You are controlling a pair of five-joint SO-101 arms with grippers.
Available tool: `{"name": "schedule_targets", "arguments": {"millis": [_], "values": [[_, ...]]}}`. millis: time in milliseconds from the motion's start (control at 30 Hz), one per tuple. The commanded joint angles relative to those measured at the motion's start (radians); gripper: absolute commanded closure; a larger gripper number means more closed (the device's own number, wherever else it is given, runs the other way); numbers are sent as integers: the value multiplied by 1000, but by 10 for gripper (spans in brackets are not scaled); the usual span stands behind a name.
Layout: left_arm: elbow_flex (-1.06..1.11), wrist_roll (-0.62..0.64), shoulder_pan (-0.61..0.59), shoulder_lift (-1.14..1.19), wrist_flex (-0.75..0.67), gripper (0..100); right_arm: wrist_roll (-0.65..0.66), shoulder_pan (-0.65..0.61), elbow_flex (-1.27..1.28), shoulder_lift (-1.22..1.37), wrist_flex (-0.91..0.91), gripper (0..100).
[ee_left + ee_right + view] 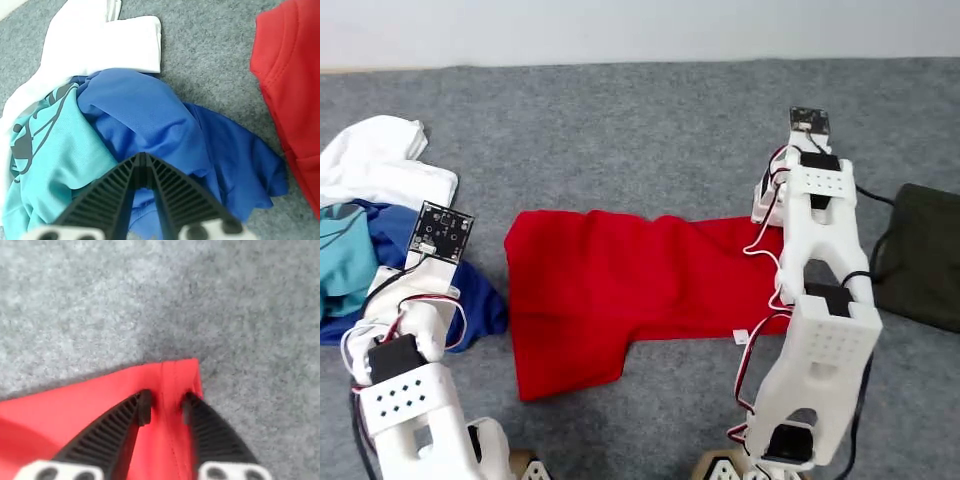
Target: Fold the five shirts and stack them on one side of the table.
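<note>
R gripper (166, 407): jaws a narrow gap apart, tips down on the corner hem of the red shirt (620, 290), one each side of the seam, cloth not pinched. Red shirt lies spread flat mid-table (650, 120), small white tag (741, 336) at its near edge by the R arm, print too small to read. L gripper (143, 162): jaws closed tip to tip, nothing in them, above the blue shirt (150, 120). Blue is heaped w/ teal shirt (55, 145) and white shirt (100, 45) at the table's left side. Teal has a grey graphic (22, 142), not legible. Dark green shirt (920, 255) folded at the right edge.
</note>
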Motion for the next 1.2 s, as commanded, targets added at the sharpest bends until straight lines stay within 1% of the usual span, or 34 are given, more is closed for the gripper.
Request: {"name": "schedule_targets", "arguments": {"millis": [0, 200, 400, 500, 567, 700, 733, 867, 933, 1000, 1067, 1167], "values": [[-7, 3, -5, -12, -15, 996, 6, 15, -64, -36, 27, 763], [-7, 3, -5, -12, -14, 996, 9, 15, -64, -142, 84, 760], [-36, 9, -5, -14, -12, 996, 11, 10, -64, -225, 222, 761], [-97, 9, 2, -9, 37, 996, 21, 13, -64, -243, 278, 761], [-140, 11, 8, -5, 78, 996, 60, 7, -64, -248, 326, 761], [-199, 12, 74, -5, 169, 996, 110, -12, -64, -248, 412, 776], [-213, 18, 95, -5, 186, 996, 120, -15, -64, -248, 426, 797], [-274, 124, 210, -2, 249, 996, 140, -24, -64, -255, 446, 928], [-306, 164, 278, 20, 284, 996, 140, -27, -64, -278, 446, 964], [-352, 213, 334, 75, 322, 996, 149, -44, -64, -315, 435, 969], [-415, 256, 382, 160, 354, 996, 195, -73, -64, -352, 427, 971], [-544, 285, 446, 321, 423, 997, 236, -119, -64, -369, 403, 989]]}}
